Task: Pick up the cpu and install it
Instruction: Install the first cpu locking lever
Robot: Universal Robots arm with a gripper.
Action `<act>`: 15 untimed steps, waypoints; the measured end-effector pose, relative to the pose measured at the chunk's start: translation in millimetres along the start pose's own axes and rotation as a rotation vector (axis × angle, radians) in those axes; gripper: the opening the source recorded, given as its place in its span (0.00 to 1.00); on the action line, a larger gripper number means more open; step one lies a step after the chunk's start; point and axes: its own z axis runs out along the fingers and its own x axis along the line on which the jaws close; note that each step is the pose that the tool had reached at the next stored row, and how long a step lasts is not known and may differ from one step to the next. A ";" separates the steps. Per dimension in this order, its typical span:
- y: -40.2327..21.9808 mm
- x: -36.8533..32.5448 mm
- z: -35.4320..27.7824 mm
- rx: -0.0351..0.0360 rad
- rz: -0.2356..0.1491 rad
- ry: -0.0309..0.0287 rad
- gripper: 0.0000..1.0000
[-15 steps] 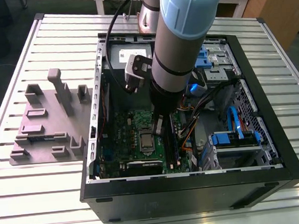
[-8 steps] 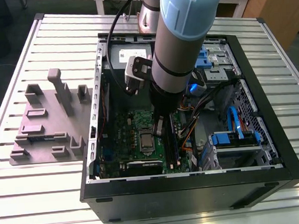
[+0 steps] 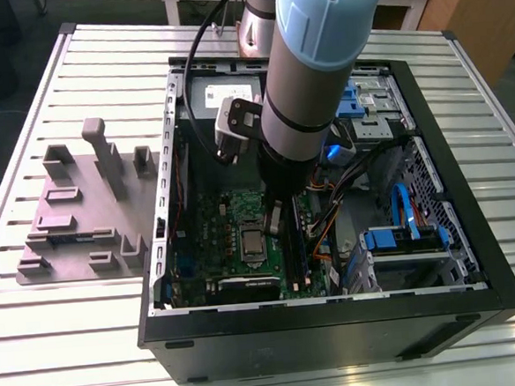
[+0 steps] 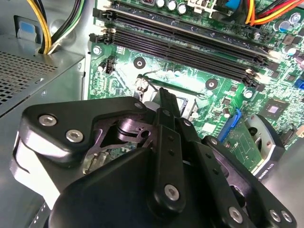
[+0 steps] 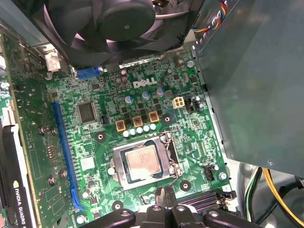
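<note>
Silvery-topped and thin, the cpu (image 5: 141, 163) lies flat in the motherboard socket (image 5: 116, 166) at lower centre of the first wrist view, likely light, rigid, fragile underneath, best pinched by opposite edges; whether the gripper (image 5: 164, 199) is open I cannot tell.

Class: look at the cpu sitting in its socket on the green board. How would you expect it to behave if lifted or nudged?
The cpu looks thin and flat with a metal top, so probably stiff and light. Its smooth top may be slippery. Lying flat in the socket, it is unlikely to roll or tip.
</note>
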 end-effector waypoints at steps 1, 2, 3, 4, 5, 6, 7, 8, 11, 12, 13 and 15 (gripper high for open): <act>-0.3 -0.1 0.0 0.0000 0.000 0.0000 0.10; -0.7 -0.2 0.0 -0.0001 0.000 0.0001 0.10; -1.2 -0.3 0.0 -0.0001 0.000 0.0001 0.10; -1.6 -0.4 0.0 -0.0001 -0.001 0.0002 0.10; -2.0 -0.5 0.1 -0.0001 -0.001 0.0002 0.10; -2.4 -0.6 0.1 -0.0001 -0.001 0.0002 0.10; -2.5 -0.7 0.2 -0.0001 -0.002 0.0003 0.10; -2.6 -0.7 0.5 -0.0001 -0.002 0.0002 0.10; -2.8 -0.6 1.2 -0.0003 -0.005 0.0004 0.10; -2.8 -0.6 1.3 -0.0004 -0.006 0.0006 0.10; -2.9 -0.3 1.4 -0.0007 -0.010 0.0008 0.10; -3.0 -0.1 1.6 -0.0016 -0.024 0.0023 0.10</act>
